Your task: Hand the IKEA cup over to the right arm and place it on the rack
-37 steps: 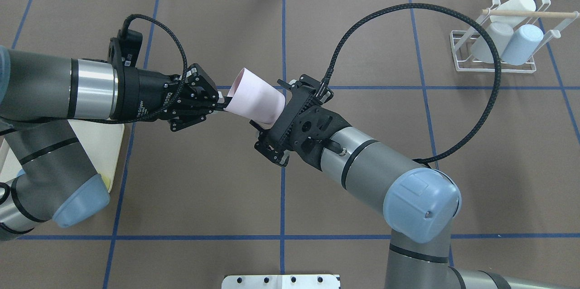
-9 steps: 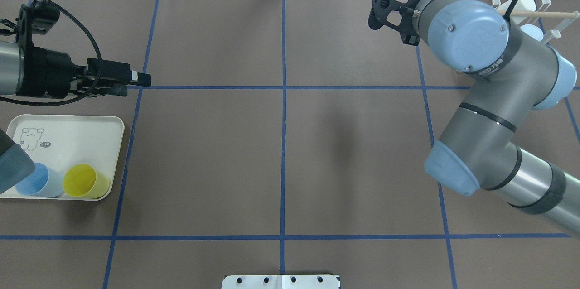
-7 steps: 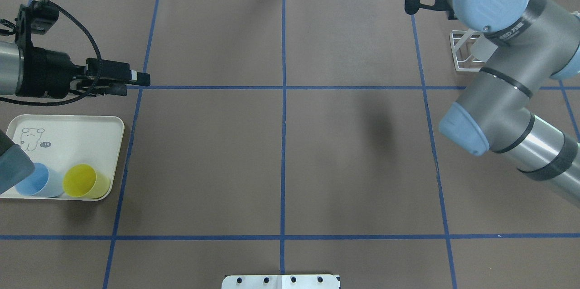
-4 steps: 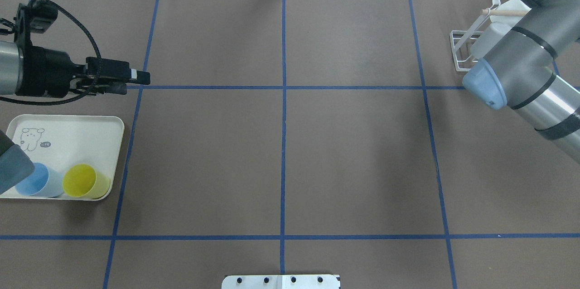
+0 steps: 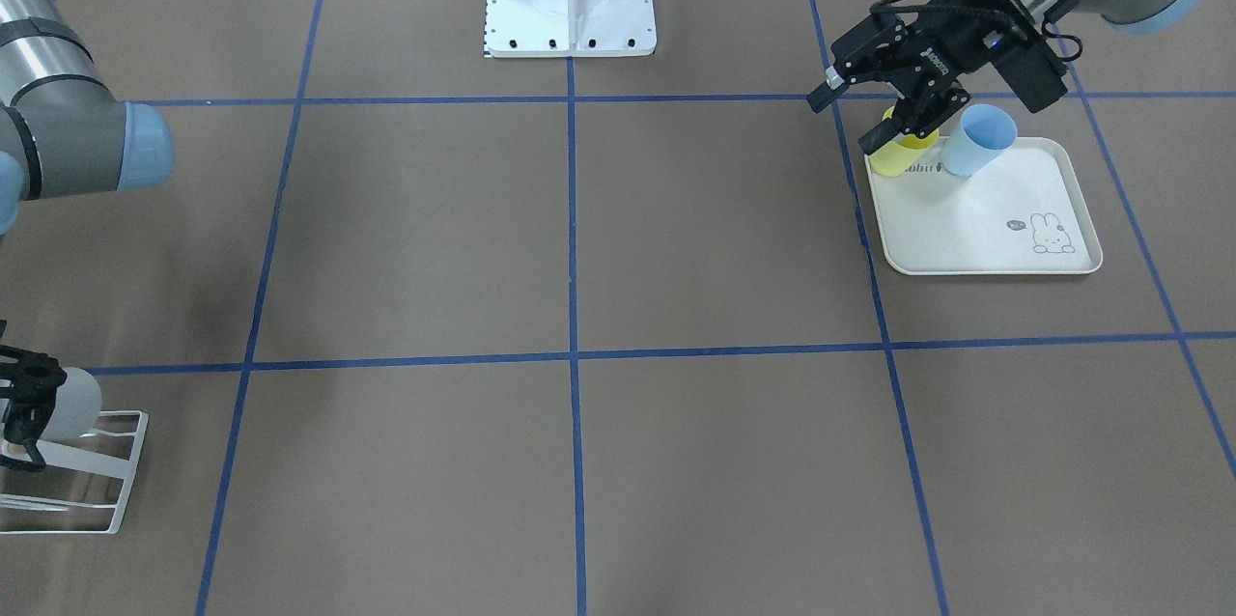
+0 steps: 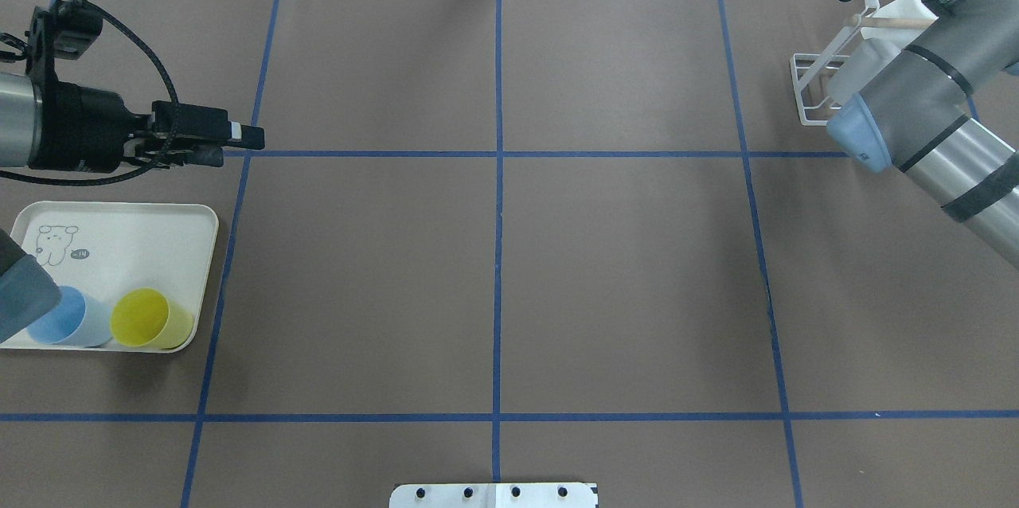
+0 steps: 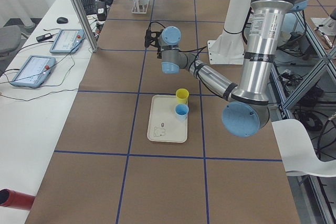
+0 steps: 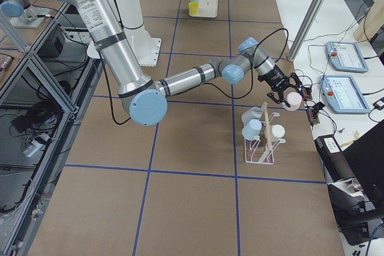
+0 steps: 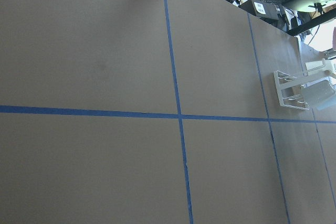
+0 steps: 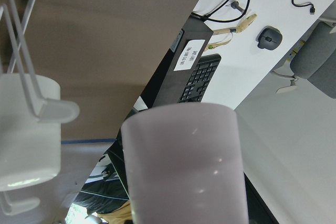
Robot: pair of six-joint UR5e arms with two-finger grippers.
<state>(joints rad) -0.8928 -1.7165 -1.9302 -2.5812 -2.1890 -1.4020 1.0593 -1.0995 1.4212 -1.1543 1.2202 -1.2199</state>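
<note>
Currently the pink cup point(image 8: 294, 99) is clamped in the right gripper point(image 8: 282, 93), aloft at about 1 o'clock from the rack point(image 8: 257, 160) in the right-side view, not yet over a prong. Coming down off-line, its rim could catch the wooden peg point(image 6: 888, 22) or knock the racked cups point(image 8: 251, 129), shifting the light rack. A slack grip might drop it. Toward the table's 9 o'clock overhead, the left gripper point(image 5: 846, 124) hangs parted and empty near the tray point(image 5: 966, 220).
</note>
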